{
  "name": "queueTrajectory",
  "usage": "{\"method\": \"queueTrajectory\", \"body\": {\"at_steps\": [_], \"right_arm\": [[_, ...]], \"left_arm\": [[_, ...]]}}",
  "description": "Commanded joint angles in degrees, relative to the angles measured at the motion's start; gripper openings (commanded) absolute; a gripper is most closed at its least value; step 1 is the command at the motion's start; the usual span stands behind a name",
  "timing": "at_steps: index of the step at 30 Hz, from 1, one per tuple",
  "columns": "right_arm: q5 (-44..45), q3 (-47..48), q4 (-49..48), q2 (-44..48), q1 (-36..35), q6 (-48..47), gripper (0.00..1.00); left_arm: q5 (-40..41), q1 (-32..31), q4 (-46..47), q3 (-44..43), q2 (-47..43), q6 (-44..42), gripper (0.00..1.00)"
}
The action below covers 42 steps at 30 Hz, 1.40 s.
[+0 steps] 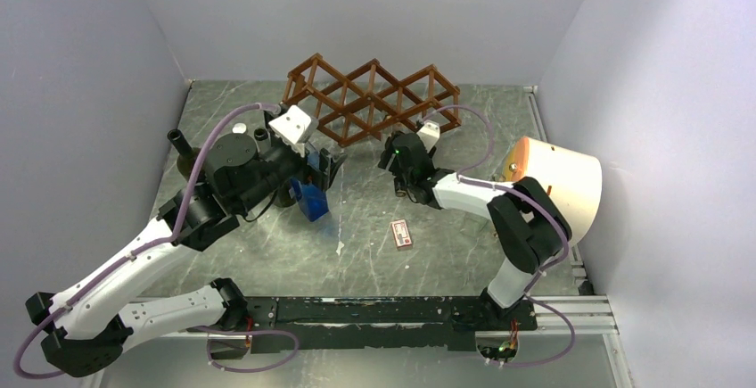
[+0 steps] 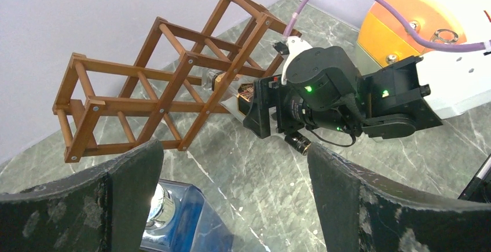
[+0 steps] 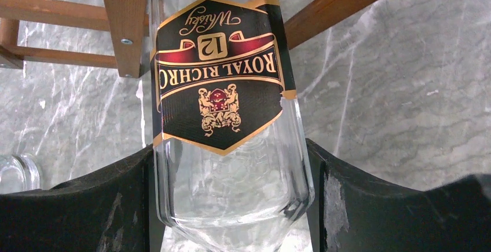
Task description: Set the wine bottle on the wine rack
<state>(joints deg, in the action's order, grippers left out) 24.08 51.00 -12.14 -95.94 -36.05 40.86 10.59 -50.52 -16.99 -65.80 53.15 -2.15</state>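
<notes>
Right gripper (image 3: 231, 217) fingers (image 3: 87, 205) clamp the wine bottle (image 3: 226, 107) on both sides. Its far end lies among the wine rack (image 1: 370, 103) slats at the bench (image 1: 357, 263) far edge. Left gripper (image 2: 231, 176) is released.

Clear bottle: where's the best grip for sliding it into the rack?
Upper body of the bottle, above the label, coming from the neck end. Its flat-looking sides there suit a two-finger pinch, and the base end is free toward the rack. The right gripper holds it so.
</notes>
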Motion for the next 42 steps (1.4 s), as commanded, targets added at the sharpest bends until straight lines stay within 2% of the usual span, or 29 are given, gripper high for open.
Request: {"method": "queueTrajectory", "body": {"at_steps": [1,5,15,27,32,37,42], "right_arm": [[3.9,4.0,-14.4,-0.3,0.2,-0.2,0.00],[5.1,5.0,-16.5,-2.0,0.7,-1.5,0.00],[6.9,10.2,-12.9,-5.7,2.4,0.8,0.00],[3.4,12.4,-11.2,-7.9,4.4,2.5,0.20],[1.5,14.0,-10.5,-9.4,5.4,-0.2,0.37],[0.5,15.5,-10.1,-11.0,5.5,-1.8,0.63],[0.5,15.3,-9.0,-10.5,5.6,-2.0,0.80]], "left_arm": [[-1.7,-0.3,1.4,0.2,-0.5,0.4,0.98],[-1.9,-0.3,1.6,0.4,-0.7,0.5,0.98],[-2.0,-0.3,1.6,0.2,-0.5,0.5,0.98],[-2.1,-0.3,1.5,0.2,-0.5,0.7,0.98],[-2.3,-0.3,1.8,0.5,-0.6,0.9,0.97],[-2.5,-0.3,1.7,0.4,-0.5,0.9,0.97],[-2.5,-0.3,1.6,0.2,-0.5,0.9,0.97]]}}
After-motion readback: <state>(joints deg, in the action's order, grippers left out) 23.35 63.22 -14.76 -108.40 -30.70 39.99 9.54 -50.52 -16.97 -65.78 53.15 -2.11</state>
